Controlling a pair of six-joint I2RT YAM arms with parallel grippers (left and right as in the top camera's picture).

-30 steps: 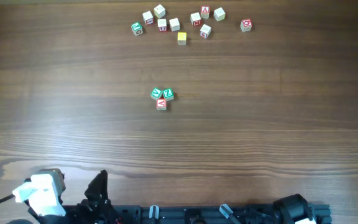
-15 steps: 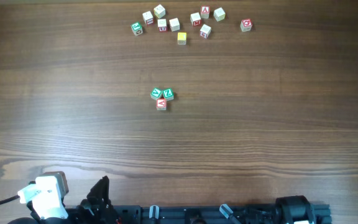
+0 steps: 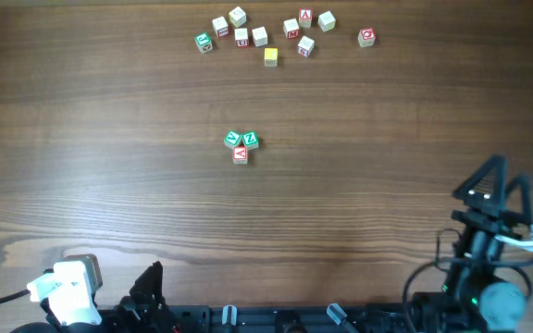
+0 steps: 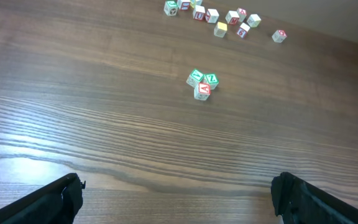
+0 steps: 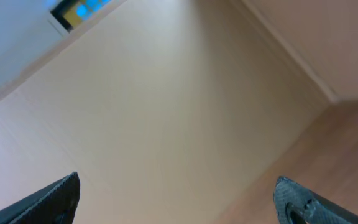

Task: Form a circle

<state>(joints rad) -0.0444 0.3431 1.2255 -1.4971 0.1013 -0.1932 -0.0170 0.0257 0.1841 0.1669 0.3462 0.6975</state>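
Observation:
The circle is a tight group of three small letter cubes [image 3: 241, 145] in the middle of the wooden table: two green-printed, one red-printed. The left wrist view has the group [image 4: 201, 84] well ahead of my left gripper [image 4: 178, 186]. That gripper is open, with only bare wood between its fingers, and sits raised at the near edge [image 3: 148, 282]. My right gripper [image 3: 502, 183] stands raised at the near right, far from the cubes. It is open and holds nothing [image 5: 176, 186]. Its camera looks at a blurred beige wall.
A larger bunch of white, red, green and yellow letter cubes [image 3: 266, 35] lies scattered along the far edge, also in the left wrist view [image 4: 219, 15]. One red cube [image 3: 366, 37] sits apart at its right end.
The right arm has swung out and down from its folded place at the near edge and now stands up over the table's near right. The left arm dropped slightly. The cubes have not moved.

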